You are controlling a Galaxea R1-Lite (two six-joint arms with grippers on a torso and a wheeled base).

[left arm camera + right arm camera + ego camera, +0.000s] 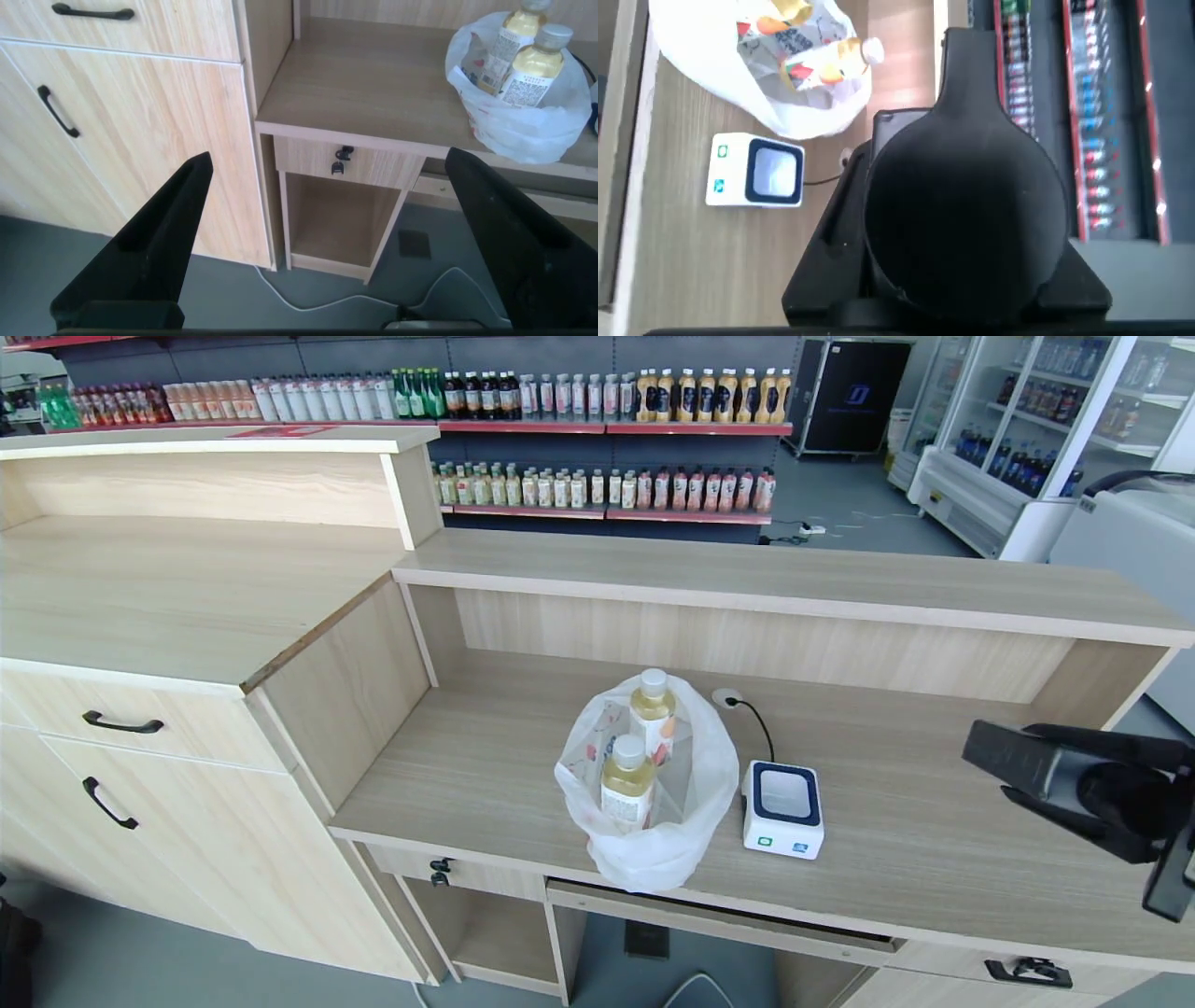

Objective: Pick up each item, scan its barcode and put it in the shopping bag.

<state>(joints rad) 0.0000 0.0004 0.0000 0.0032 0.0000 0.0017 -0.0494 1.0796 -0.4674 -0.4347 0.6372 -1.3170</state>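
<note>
**Shopping bag of thin white plastic (653, 863) loaded with two bottles; task judged near its close**

Stands with its mouth open on the pale wood-grain counter (934, 821), near the front edge. Holds two clear plastic bottles of yellow drink with white caps, both upright: front bottle (627, 782) and rear bottle (652, 709), close together. Sits just beside the white box scanner with a dark-framed window (782, 807), which lies on the robot's right of it, with a black cable (764, 728) running back from the scanner.

As for the left gripper (329, 159): black fingers (154, 243) spread wide with nothing between them, in front of the light wood cabinet, above counter level and well apart from the bag.

As for the right gripper (985, 767): above the right end of the counter, well apart from the scanner; closed partway on a dark item.

Looks like bagging is done for both bottles, with neither arm at work on the bag.

Calls next for bringing the dark item in the right gripper to the scanner. Then means turning its barcode toward the scanner window. Ends with lowering it through the bag's mouth without knocking the bottles over.
</note>
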